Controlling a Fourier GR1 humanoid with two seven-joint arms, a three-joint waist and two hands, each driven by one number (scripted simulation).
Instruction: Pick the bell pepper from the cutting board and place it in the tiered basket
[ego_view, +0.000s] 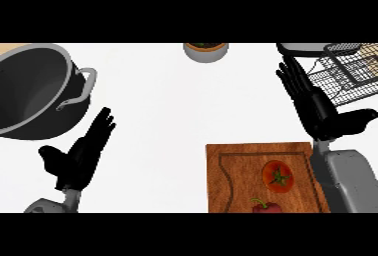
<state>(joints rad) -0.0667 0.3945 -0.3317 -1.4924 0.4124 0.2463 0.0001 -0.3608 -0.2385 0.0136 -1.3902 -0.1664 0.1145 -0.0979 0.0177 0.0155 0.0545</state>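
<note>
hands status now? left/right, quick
Left hand: open, fingers straight, holding nothing.
Right hand: open, fingers straight, holding nothing, beside the tiered basket.

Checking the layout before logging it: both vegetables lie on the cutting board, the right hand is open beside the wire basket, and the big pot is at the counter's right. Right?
Not quite: the head view shows the pot at the counter's left. The rest holds.

Bright, even light (soft shadows), slightly blurred
</note>
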